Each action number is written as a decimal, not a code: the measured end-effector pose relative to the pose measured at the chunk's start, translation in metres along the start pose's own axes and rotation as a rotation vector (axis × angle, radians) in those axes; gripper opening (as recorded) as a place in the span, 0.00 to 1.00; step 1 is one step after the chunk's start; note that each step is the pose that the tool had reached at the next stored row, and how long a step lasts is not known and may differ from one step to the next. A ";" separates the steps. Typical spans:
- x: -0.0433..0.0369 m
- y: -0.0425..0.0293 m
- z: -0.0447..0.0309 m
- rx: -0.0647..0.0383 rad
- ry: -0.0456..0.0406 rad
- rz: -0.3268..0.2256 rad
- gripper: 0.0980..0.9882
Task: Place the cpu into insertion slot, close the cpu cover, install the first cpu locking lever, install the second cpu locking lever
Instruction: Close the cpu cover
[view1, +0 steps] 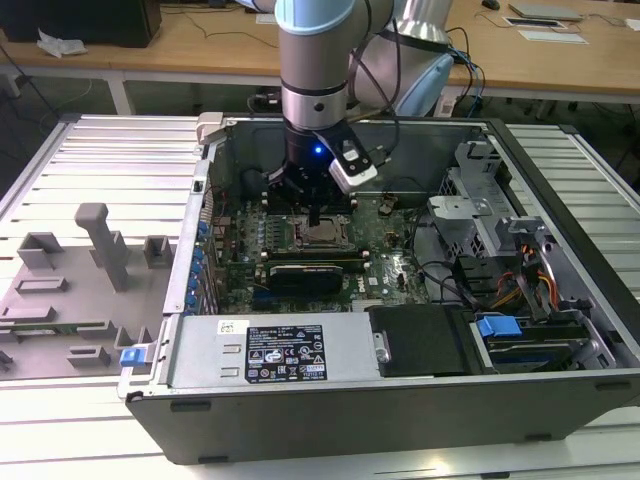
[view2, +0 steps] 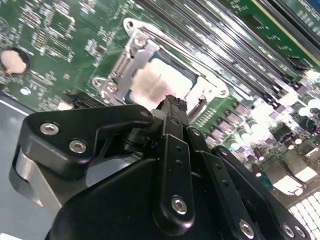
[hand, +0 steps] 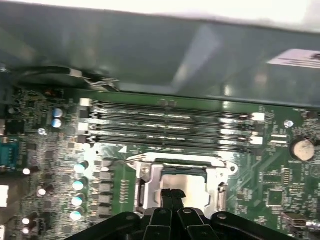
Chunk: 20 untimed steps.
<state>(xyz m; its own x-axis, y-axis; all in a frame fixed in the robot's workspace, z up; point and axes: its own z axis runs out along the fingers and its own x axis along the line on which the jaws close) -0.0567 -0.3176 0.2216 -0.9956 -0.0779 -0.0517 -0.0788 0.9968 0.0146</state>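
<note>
- The ribbed metal surface (view1: 110, 160) carries the big open-topped computer case (view1: 400, 420).
- Inside the case, a grey power supply (view1: 270, 350) runs along the near wall. The green motherboard (view1: 385, 255) lies flat on the bottom, with a tangle of cables (view1: 505, 285) at the exterior view's right.
- The arm (view1: 315, 70) reaches straight down into the case, and its bulk blocks the board behind it.
- Long black memory slots (hand: 170, 120) run just beside the socket.
- The cpu cover (hand: 150, 175) lies flat, framing the chip.
- The cpu (hand: 192, 187) sits in the insertion slot (hand: 170, 171), its pale top showing through the cover's window. The contact field is buried underneath.
- The fingers (hand: 167, 198) are pressed together with nothing between them, tips right over the cpu. They hide part of it in both wrist views, and I can't tell whether they touch it.
- Whether the locking levers are latched is too hard to make out.
</note>
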 end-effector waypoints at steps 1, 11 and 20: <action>-0.0026 -0.0002 0.0001 0.000 0.0008 0.000 0.01; -0.0099 -0.0005 -0.0087 0.025 0.0076 -0.001 0.01; -0.0109 0.0001 -0.0254 0.039 0.0085 -0.001 0.01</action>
<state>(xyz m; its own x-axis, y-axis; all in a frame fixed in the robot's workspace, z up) -0.0472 -0.3171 0.2475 -0.9959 -0.0791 -0.0432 -0.0781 0.9966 -0.0246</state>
